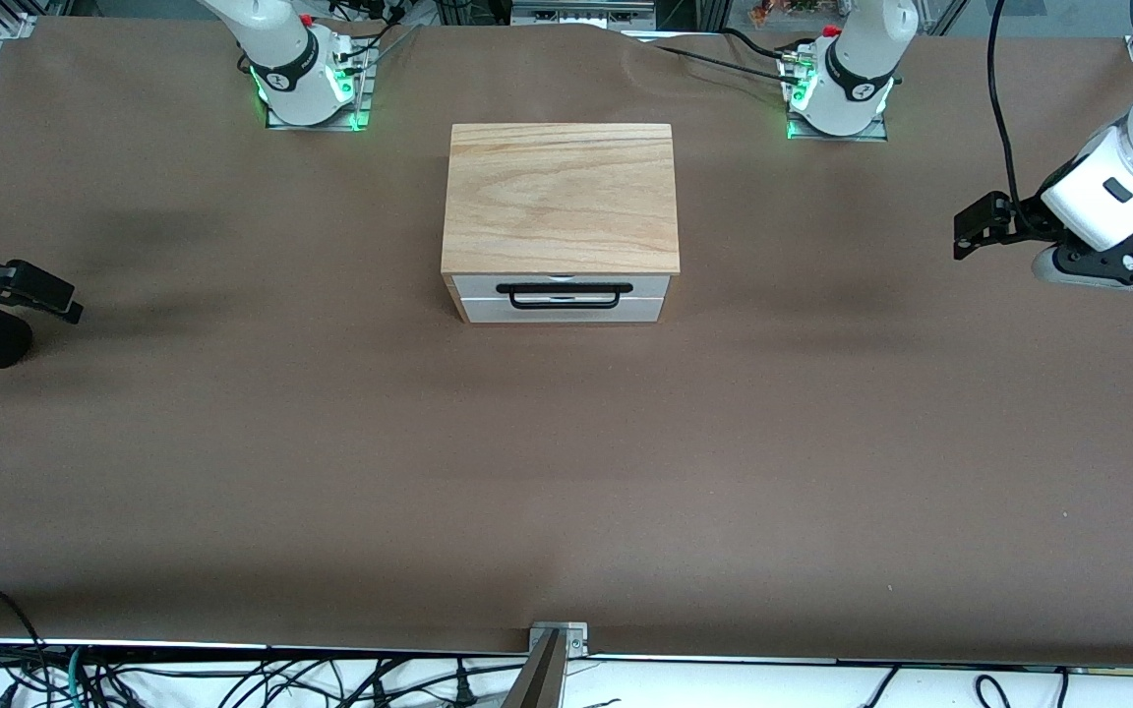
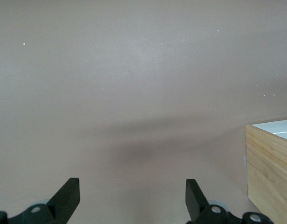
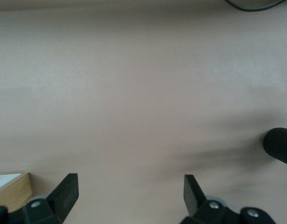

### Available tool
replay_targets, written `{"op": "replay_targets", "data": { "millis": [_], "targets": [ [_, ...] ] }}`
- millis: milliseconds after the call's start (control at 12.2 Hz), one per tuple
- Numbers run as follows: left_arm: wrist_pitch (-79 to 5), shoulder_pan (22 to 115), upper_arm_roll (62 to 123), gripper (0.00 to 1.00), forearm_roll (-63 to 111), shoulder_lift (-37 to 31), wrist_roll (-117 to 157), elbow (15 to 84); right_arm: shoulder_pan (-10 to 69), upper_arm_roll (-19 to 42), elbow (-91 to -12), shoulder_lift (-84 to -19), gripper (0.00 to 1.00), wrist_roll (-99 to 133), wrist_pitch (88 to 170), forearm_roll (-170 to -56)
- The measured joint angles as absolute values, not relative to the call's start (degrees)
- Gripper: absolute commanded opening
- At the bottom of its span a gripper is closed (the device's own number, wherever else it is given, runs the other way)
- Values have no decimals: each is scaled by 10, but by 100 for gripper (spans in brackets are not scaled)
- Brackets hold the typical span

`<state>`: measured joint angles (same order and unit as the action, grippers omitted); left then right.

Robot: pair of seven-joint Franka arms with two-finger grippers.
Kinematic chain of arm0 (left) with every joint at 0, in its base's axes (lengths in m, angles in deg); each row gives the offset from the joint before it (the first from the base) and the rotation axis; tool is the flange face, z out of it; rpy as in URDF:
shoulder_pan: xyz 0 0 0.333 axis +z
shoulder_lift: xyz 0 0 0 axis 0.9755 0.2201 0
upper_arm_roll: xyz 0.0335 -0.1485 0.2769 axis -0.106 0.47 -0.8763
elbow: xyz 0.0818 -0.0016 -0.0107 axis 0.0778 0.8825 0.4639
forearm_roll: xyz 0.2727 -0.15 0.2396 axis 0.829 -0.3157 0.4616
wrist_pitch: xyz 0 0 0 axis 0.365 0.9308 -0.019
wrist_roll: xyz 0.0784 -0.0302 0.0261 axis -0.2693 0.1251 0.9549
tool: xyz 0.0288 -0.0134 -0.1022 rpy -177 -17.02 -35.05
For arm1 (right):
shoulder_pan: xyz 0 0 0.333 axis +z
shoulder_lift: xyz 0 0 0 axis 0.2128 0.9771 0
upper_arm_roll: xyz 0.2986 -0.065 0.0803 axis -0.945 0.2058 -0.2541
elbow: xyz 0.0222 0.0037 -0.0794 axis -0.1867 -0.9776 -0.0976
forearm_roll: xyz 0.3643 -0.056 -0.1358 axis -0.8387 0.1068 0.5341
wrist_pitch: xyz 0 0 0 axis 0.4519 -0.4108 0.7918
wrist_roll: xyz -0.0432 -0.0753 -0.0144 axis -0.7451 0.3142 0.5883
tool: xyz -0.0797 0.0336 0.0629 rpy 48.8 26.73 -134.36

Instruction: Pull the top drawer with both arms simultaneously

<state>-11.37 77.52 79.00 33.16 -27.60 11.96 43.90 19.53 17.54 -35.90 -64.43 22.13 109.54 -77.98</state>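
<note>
Small cabinet with light wood-grain top slab [image 1: 561,195] and white front, standing mid-desk between the two arm bases. Shallow white-fronted top drawer [image 1: 559,286] with wide black wire bar handle [image 1: 564,296], fully shut, flush with the cabinet face that looks toward the front camera. Task judged not yet begun: handle untouched, nothing gripped.

Left gripper [image 2: 132,197], black, two-fingered, on a white jointed arm, hanging over bare desk toward the left arm's end, well apart from the cabinet; jaws spread wide, empty. Right gripper [image 3: 131,195] likewise over bare desk toward the right arm's end; jaws spread wide, empty. Remaining, by judgement: both approaches, grasps on the bar, joint pull.

Desk covered by plain brown matte sheet [image 1: 566,472], faintly wrinkled near the bases. Loose black cables [image 1: 350,683] along the edge nearest the front camera; green lights at both bases.
</note>
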Motion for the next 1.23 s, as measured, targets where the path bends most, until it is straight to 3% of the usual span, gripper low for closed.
{"op": "replay_targets", "data": {
  "millis": [1230],
  "targets": [
    [-107,774,793,100,331,-264,120,438,197,175,-359,-643,100,221,1095,-779]
  ]
}}
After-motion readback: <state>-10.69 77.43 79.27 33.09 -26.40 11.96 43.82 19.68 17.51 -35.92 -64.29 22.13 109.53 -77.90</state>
